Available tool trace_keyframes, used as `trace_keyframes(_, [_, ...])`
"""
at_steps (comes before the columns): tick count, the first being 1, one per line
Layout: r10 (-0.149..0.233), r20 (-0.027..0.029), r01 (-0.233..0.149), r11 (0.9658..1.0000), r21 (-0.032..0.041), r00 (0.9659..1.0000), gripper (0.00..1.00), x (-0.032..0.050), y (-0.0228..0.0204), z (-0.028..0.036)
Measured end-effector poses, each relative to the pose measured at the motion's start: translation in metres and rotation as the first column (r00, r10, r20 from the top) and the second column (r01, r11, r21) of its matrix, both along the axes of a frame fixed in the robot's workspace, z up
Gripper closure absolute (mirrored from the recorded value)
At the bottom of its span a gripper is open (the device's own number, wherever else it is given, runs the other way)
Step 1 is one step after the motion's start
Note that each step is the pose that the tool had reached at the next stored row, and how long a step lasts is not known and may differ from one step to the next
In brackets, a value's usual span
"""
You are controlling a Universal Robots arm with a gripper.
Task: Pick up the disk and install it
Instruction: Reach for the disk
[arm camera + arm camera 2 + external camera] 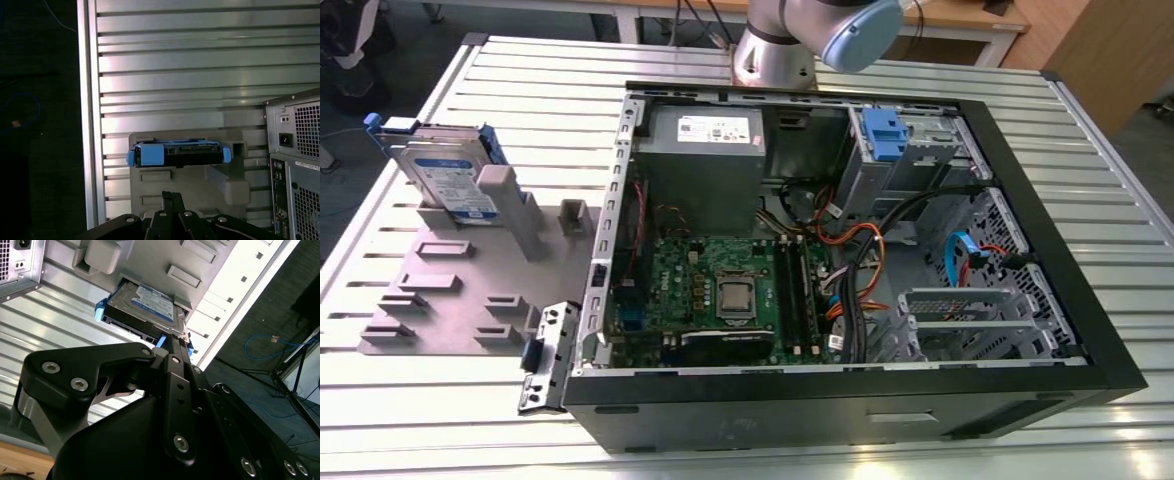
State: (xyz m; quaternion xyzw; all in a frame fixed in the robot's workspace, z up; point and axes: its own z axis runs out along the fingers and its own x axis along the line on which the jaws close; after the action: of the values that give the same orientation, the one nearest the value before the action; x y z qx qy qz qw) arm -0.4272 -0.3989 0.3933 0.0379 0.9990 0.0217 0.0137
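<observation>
Gripper (171, 194), closed to a sliver and holding nothing, hangs outside the open computer case (854, 412), as seen in the first wrist view. Beyond it the disk (177, 153) stands on edge in a grey holder (200, 185), near the case's outer wall but apart from it, on the exterior view's left of the case. The drive is silver metal with blue plastic rails (100, 310), and its white-and-blue label (150, 302) carries print too small to read. Under holder and case runs a slatted metal table (520, 80).
</observation>
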Motion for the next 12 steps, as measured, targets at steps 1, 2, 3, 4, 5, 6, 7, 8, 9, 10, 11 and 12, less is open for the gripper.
trace_keyframes(1, [0.000, 0.0000, 0.000, 1.0000, 0.0000, 1.0000, 0.89, -0.0015, 0.0000, 0.0000])
trace_keyframes(2, [0.000, 0.0000, 0.000, 1.0000, 0.0000, 1.0000, 0.89, -0.0030, 0.0000, 0.0000])
trace_keyframes(3, [0.000, 0.0000, 0.000, 1.0000, 0.0000, 1.0000, 0.89, -0.0045, 0.0000, 0.0000])
trace_keyframes(4, [0.000, 0.0001, 0.000, 1.0000, 0.0000, 1.0000, 0.89, -0.0062, 0.0000, 0.0000])
trace_keyframes(5, [0.000, 0.0001, 0.000, 1.0000, 0.0001, 1.0000, 0.89, -0.0078, 0.0000, 0.0000])
trace_keyframes(6, [0.000, 0.0000, 0.000, 1.0000, 0.0000, 1.0000, 0.89, -0.0096, 0.0000, 0.0000])
trace_keyframes(7, [0.000, 0.0000, 0.000, 1.0000, 0.0000, 1.0000, 0.89, -0.0112, 0.0000, 0.0000])
trace_keyframes(8, [0.000, 0.0001, 0.000, 1.0000, 0.0000, 1.0000, 0.89, -0.0128, 0.0000, 0.0000])
trace_keyframes(9, [0.000, 0.0001, 0.000, 1.0000, 0.0000, 1.0000, 0.89, -0.0144, 0.0000, 0.0000])
trace_keyframes(10, [0.000, 0.0001, 0.000, 1.0000, 0.0000, 1.0000, 0.89, -0.0162, 0.0000, 0.0000])
trace_keyframes(11, [0.000, 0.0001, 0.000, 1.0000, 0.0000, 1.0000, 0.89, -0.0178, 0.0000, 0.0000])
trace_keyframes(12, [0.000, 0.0002, 0.000, 1.0000, 0.0000, 1.0000, 0.89, -0.0195, 0.0000, 0.0000])
